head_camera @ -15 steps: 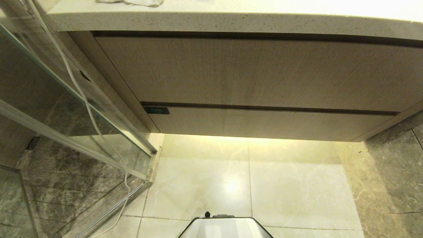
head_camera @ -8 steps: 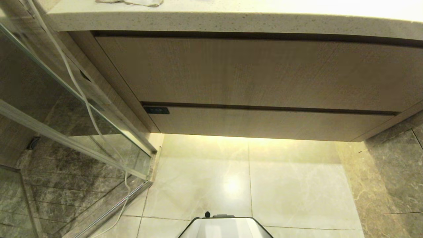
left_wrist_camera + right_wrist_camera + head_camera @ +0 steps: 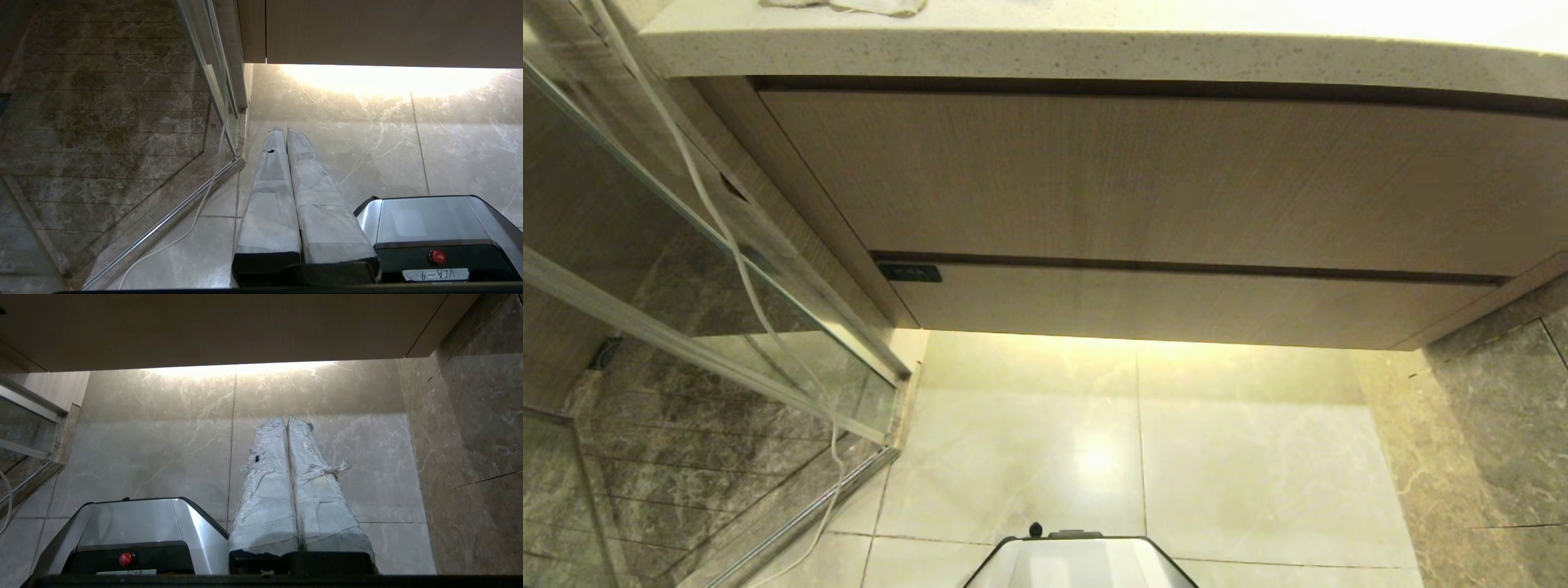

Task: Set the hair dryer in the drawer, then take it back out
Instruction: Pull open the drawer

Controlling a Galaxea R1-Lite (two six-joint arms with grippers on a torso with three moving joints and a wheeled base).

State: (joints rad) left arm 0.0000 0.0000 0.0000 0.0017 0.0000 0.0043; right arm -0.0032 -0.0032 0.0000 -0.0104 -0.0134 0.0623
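The drawer [image 3: 1176, 306] is the narrow beige wood-grain front at the bottom of the vanity, pushed shut below a taller panel [image 3: 1160, 180]. The hair dryer is out of view. Neither arm shows in the head view. My left gripper [image 3: 284, 131] hangs low over the pale floor tiles beside the robot's base, shut, its tape-wrapped fingers [image 3: 269, 183] pressed together with nothing between them. My right gripper [image 3: 286, 420] hangs the same way on the other side, shut and empty, pointing toward the vanity's lower edge [image 3: 224, 330].
A speckled stone countertop [image 3: 1094, 53] overhangs the vanity, with a crumpled white cloth [image 3: 849, 6] on it. A glass shower door [image 3: 686, 269] and a hanging white cable [image 3: 737, 253] stand at the left. A dark marble wall [image 3: 1503, 408] closes the right. My base [image 3: 1082, 563] is below.
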